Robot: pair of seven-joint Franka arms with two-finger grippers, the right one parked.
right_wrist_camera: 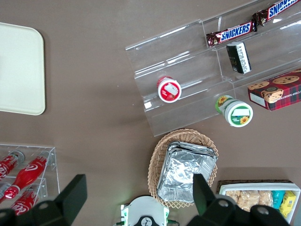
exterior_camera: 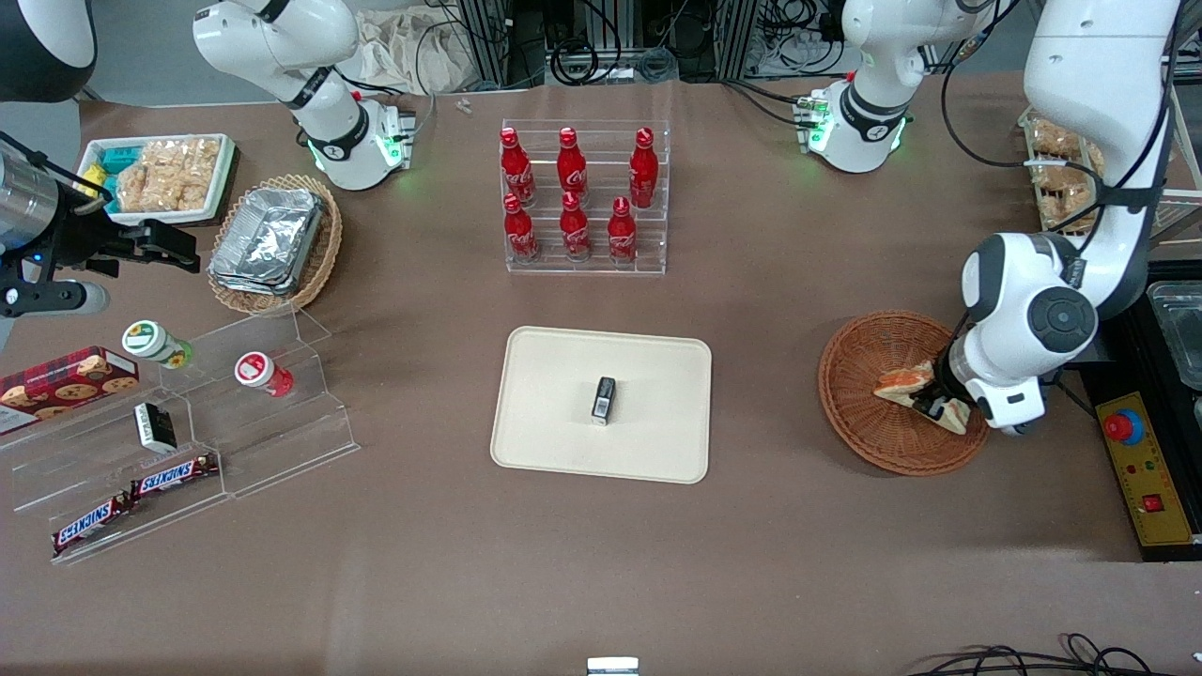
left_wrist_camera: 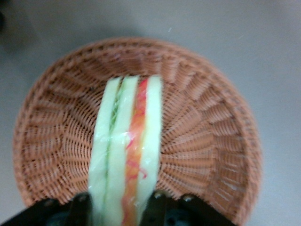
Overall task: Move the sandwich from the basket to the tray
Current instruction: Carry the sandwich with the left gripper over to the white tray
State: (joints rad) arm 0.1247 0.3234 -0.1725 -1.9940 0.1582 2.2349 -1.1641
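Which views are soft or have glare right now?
Left wrist view: blurred throughout, sandwich and basket weave soft, the gripper closed on the sandwich. Front view: sharp, even lighting, soft shadows under the tray; gripper down in the basket. Right wrist view: sharp, mild glare on the foil containers.

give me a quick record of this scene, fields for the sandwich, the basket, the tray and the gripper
sandwich: on edge over the basket, pinched between the gripper's fingers
basket: reddish-brown wicker, toward the working arm's end of the table
tray: cream, mid-table, holds one small dark item
gripper: over the basket, shut on the sandwich
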